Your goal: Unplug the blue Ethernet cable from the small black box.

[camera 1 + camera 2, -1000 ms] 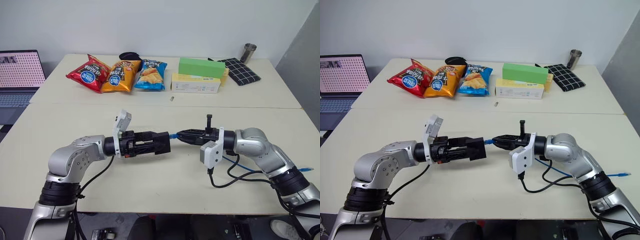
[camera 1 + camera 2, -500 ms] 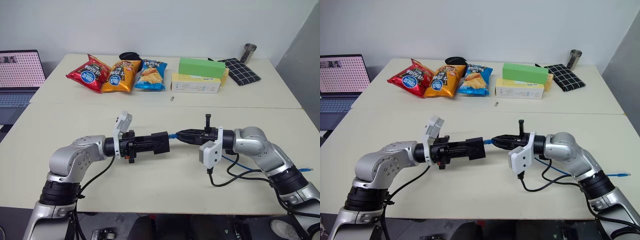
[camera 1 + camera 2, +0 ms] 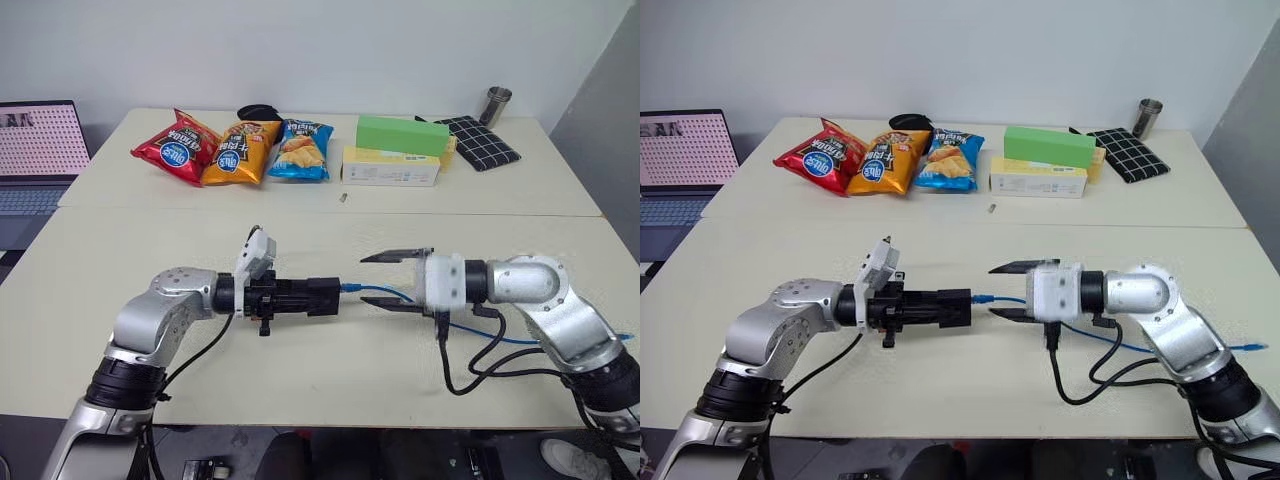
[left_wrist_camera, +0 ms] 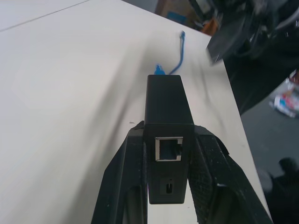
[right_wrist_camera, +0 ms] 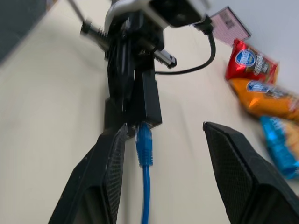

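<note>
The small black box [image 3: 322, 296] is held clamped in the left gripper [image 3: 312, 297] at the centre of the frame, raised above the counter [image 3: 300, 240], with the blue Ethernet cable [image 3: 372, 291] plugged into the edge that faces the right gripper [image 3: 396, 282]. The right gripper's fingers [image 5: 236, 172] are spread apart, one above and one below the cable, with nothing between them gripped. For the step in hand, judged to be the taking of the plug, the open fingers should be closed on the plug body [image 5: 144, 144] close to the box rather than on the cord behind it, so that the latch tab can be pressed; the pull should then be made straight along the port's axis while the box is kept firmly held, since a sideways tug could bend the plug or twist the box out of the grip. The latch tab cannot be made out in any view, so its facing cannot be told. The cable's far run is partly hidden behind the right arm, its free end [image 3: 1252, 348] lying at the right edge of the frame. A second, empty port [image 4: 168, 149] is seen on the near edge of the box.
</note>
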Controlling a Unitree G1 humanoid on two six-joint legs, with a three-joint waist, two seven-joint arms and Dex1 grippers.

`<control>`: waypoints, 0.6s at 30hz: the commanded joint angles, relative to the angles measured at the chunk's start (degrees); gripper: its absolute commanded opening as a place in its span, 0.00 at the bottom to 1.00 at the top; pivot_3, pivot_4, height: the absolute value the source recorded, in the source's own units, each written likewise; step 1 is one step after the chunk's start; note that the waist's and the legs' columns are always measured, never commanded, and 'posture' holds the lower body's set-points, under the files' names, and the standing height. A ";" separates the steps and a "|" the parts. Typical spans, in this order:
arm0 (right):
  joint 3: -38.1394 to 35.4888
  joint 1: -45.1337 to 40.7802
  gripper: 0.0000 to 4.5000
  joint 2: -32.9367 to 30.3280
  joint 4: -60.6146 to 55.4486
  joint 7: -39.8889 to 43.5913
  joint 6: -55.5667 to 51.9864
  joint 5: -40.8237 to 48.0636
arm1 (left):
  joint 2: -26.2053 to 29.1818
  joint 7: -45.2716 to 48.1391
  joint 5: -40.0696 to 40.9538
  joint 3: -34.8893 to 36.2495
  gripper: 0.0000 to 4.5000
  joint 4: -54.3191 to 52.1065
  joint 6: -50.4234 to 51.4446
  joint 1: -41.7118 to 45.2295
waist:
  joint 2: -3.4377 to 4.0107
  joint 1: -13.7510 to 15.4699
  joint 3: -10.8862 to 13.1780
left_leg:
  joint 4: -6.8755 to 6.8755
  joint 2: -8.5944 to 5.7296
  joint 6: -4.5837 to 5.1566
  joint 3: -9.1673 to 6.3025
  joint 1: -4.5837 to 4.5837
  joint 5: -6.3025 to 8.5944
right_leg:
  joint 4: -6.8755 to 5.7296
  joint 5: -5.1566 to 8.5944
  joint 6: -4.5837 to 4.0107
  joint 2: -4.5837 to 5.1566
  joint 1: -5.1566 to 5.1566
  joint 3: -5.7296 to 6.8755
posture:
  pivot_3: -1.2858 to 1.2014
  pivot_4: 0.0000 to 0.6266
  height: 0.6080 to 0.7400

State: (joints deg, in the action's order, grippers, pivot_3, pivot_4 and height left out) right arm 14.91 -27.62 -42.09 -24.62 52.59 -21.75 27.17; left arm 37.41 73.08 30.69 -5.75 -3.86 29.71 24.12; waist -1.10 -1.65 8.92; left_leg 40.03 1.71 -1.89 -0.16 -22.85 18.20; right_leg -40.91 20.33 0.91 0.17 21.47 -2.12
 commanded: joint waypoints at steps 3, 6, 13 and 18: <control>-3.68 -1.58 0.62 3.68 -3.04 -5.19 -19.66 12.94 | -0.33 1.37 0.33 0.78 0.18 -1.96 -3.16 2.66 | 0.00 -0.02 0.00 | 0.00 -0.03 0.01 0.00 -0.02 0.01 | 0.02 0.00 0.00 0.00 0.00 -0.01 | 0.52 0.24 1.00; -3.39 -2.05 0.62 5.11 -1.87 -5.98 -22.72 13.30 | -0.23 1.41 0.55 0.75 0.18 -2.81 -3.22 2.80 | 0.00 -0.04 0.00 | -0.01 -0.04 0.02 0.02 -0.04 0.01 | 0.04 0.00 0.00 0.00 0.02 -0.02 | 0.52 0.24 1.00; -3.42 -2.96 0.62 7.21 -0.02 -5.55 -25.08 12.96 | 0.06 1.68 0.03 0.54 0.18 -3.83 -4.07 2.08 | 0.00 -0.08 0.00 | -0.02 -0.04 0.02 0.02 -0.04 0.01 | 0.03 0.00 0.00 0.00 0.03 -0.02 | 0.52 0.24 1.00; -3.40 -3.53 0.62 7.71 1.07 -4.94 -25.53 12.61 | 0.20 1.91 -0.28 0.39 0.18 -4.23 -4.58 1.52 | 0.00 -0.09 0.00 | -0.02 -0.04 0.02 0.02 -0.04 0.01 | 0.03 0.00 0.00 0.00 0.04 -0.02 | 0.52 0.24 1.00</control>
State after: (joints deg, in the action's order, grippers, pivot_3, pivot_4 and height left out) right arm 12.92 -29.98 -34.72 -23.04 47.14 -47.18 39.42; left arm 37.16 74.46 30.19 -5.76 -5.75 26.11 25.39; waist -1.10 -1.74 8.92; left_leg 40.01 1.67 -1.86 -0.14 -22.90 18.21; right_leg -40.88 20.33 0.91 0.16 21.51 -2.14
